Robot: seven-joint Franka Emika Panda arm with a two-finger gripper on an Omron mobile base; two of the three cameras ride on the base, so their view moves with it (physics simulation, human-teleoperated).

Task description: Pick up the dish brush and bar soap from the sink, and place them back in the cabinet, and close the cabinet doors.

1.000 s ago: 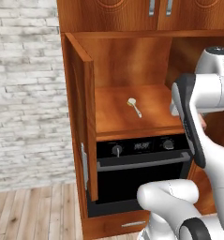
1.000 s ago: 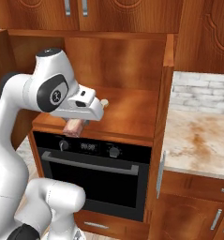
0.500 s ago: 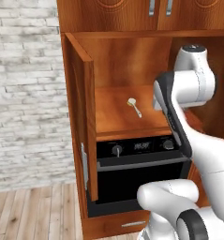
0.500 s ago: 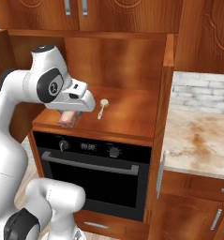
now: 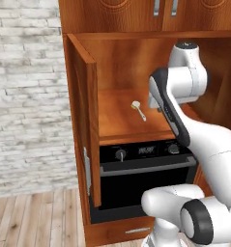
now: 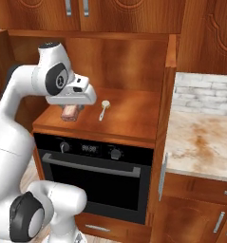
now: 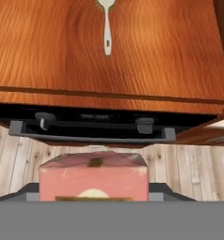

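Observation:
My gripper (image 6: 70, 112) is shut on the pinkish-red bar soap (image 6: 70, 113), holding it in the air in front of the cabinet (image 6: 134, 111) shelf. In the hand view the bar soap (image 7: 93, 180) sits between my gripper (image 7: 93, 190) jaws, with the shelf edge beyond it. The dish brush (image 6: 103, 108) lies on the shelf to the right of the soap, cream head toward the back. It also lies mid-shelf in the left base view as the dish brush (image 5: 137, 109), and appears in the hand view as the dish brush (image 7: 106, 26). Both cabinet doors stand open: left door (image 5: 85, 130), right door (image 6: 170, 71).
A black oven (image 6: 96, 173) with knobs and a bar handle sits directly under the shelf. A tan marble counter (image 6: 200, 142) runs to the right. Smaller upper cabinets (image 6: 86, 12) hang above. A brick wall (image 5: 25, 96) and wood floor (image 5: 35, 217) lie to the left.
The arm has swung left, toward the cabinet's left side, carrying the bar soap in front of the shelf. The dish brush has stayed where it lay.

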